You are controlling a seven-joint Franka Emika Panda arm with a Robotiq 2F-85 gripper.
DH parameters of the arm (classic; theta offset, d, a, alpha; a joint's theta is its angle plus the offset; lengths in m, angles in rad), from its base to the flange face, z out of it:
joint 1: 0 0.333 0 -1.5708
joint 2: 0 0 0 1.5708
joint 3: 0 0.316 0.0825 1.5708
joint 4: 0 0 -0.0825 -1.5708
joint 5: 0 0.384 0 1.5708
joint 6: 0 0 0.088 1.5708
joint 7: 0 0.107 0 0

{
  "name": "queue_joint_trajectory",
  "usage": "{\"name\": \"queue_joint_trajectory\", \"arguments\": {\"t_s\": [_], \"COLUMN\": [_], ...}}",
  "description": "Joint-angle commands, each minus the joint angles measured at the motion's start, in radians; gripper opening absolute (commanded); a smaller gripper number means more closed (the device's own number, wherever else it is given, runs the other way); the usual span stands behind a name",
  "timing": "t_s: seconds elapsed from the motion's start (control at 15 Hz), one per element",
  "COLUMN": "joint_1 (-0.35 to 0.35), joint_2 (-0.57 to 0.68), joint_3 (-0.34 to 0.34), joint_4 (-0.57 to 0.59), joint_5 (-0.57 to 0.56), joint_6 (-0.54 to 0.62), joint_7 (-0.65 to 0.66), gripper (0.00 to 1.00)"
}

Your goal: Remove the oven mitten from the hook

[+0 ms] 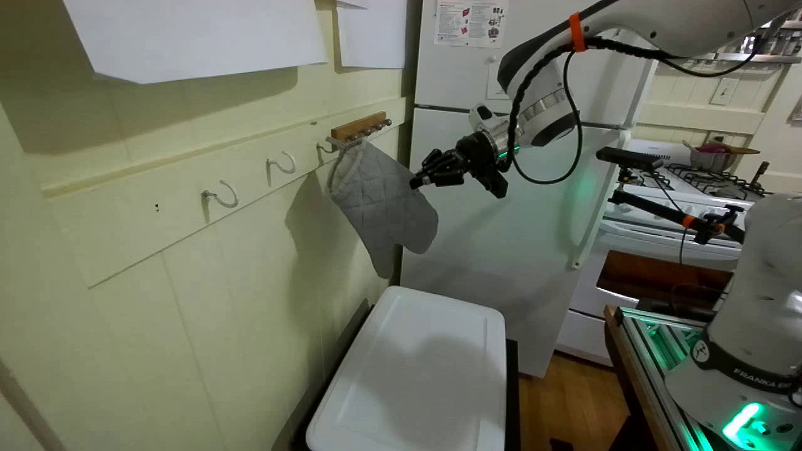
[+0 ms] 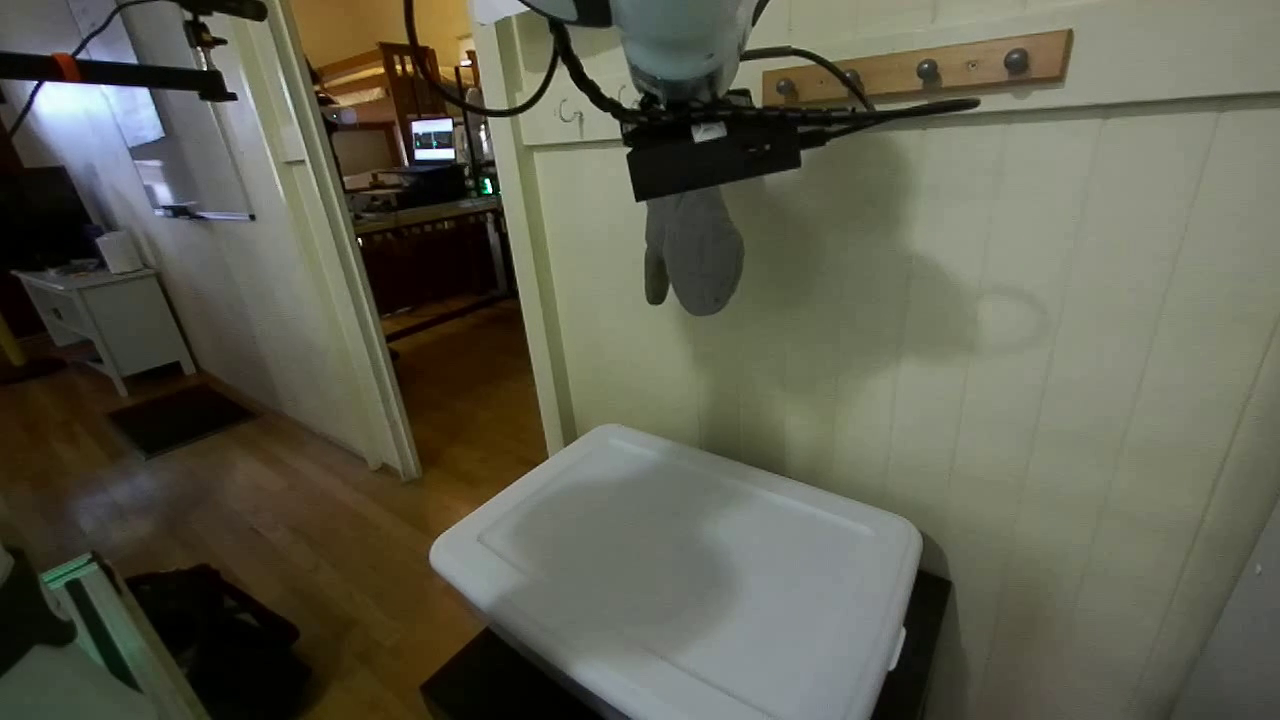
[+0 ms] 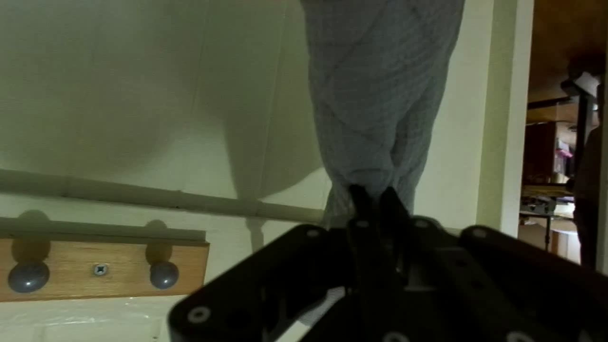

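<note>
Presently hung: one oven mitten [image 1: 385, 200], grey quilted fabric, plain, rounded at the end, slanting out from the pale yellow panelled wall [image 1: 250, 269]. Its upper corner meets one thin, curved, pale metal hook [image 1: 322, 149], of three alike the nearest to the tall white refrigerator [image 1: 495, 244]. Exact contact of loop and hook: too small to tell.

Holding: one black two-fingered gripper [image 3: 374, 192]; fingers nearly together, apparently clamped on a fold at the mitten's side, somewhat below the hung corner.

Neighbouring: one brown wooden rail [image 1: 358, 126] bearing round grey knobs [image 3: 164, 275], just beside the hook. Beneath: one large white rectangular lidded bin [image 1: 407, 376].

Step in hand, by judgement: hanging up. Handling notes: keep close along the wall, until the loop sits behind the upcurved tip; only then let go and draw away. A straight outward pull would likely jam cloth against metal or strain the pinch. Padded fabric will probably buckle before the corner settles, so lower slowly and gently. Bear away from the knobs, which could snag the cuff. Firm hold on the fold advised until the loop is seated; check slack at the corner before retreating.
</note>
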Motion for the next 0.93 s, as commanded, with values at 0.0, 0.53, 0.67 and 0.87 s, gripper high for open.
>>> {"name": "queue_joint_trajectory", "arguments": {"t_s": [0.0,0.53,0.67,0.87], "joint_1": [-0.011,0.015,0.017,0.016], "joint_2": [-0.031,0.024,0.036,0.035], "joint_3": [-0.003,0.025,0.027,0.025], "joint_4": [-0.040,0.018,0.030,0.031], "joint_5": [-0.120,-0.121,-0.118,-0.118], "joint_6": [-0.033,-0.006,-0.006,-0.006], "joint_7": [-0.017,0.012,0.013,0.013], "gripper": [0.02,0.02,0.10,0.10]}}
